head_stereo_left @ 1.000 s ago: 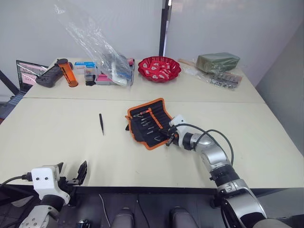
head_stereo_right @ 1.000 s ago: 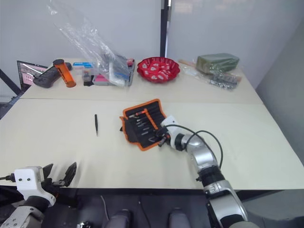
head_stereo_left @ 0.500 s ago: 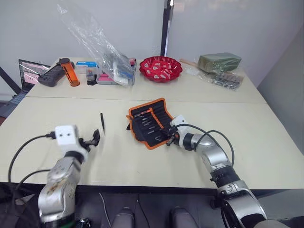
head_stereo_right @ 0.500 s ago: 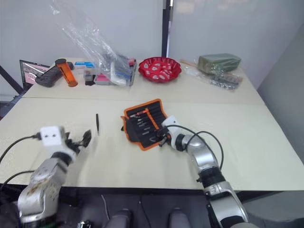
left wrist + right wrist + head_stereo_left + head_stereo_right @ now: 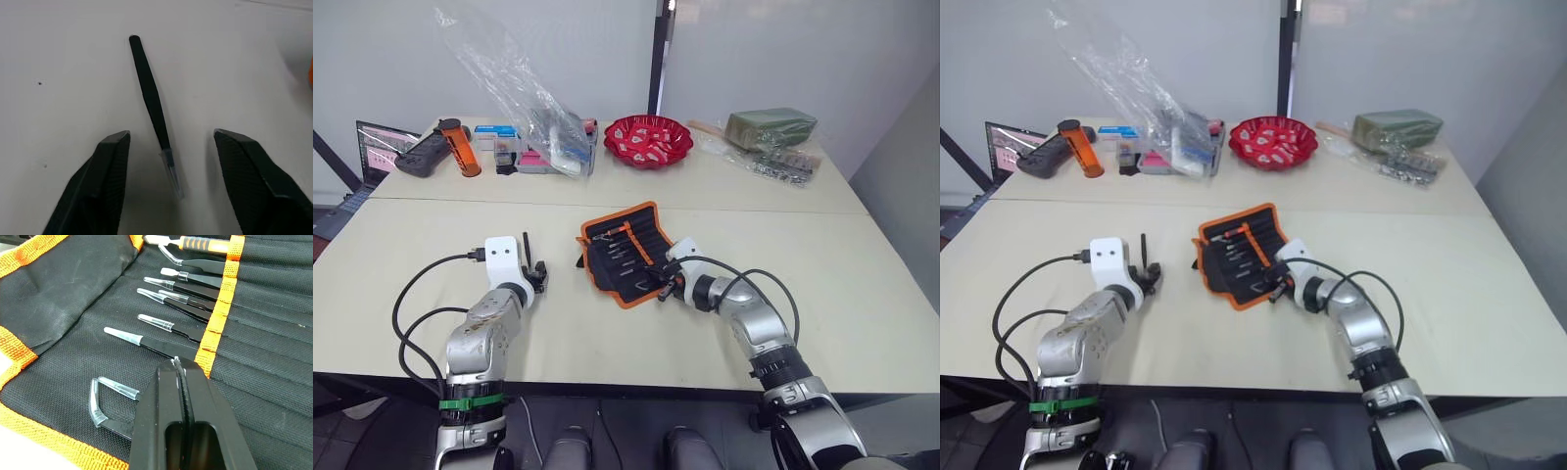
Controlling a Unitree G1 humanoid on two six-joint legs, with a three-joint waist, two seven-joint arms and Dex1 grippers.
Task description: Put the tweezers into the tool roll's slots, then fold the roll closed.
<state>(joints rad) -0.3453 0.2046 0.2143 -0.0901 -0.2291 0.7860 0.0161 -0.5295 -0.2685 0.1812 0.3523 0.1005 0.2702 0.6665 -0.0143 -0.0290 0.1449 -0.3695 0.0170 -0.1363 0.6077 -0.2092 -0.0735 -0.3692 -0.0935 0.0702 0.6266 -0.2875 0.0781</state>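
Observation:
The tool roll (image 5: 625, 253) lies open mid-table, black fabric with orange edging. Several tweezers (image 5: 166, 301) sit with their handles in the slots (image 5: 274, 333) and their clear-capped tips sticking out. My right gripper (image 5: 176, 364) is shut, its tip resting on the roll's inner face at the orange strip, with nothing visible between the fingers. One loose tweezers (image 5: 150, 95) lies on the table left of the roll. My left gripper (image 5: 171, 133) is open just short of it, a finger on either side of its capped tip, touching nothing.
Along the back of the table stand a red bowl (image 5: 649, 140), a crumpled clear plastic bag (image 5: 524, 98), an orange cylinder (image 5: 462, 147), a black controller (image 5: 421, 155) and a green packet (image 5: 771, 125). Cables hang from both wrists.
My left arm has moved forward from the table's front edge and slightly down to the loose tweezers. The right gripper has stayed on the roll.

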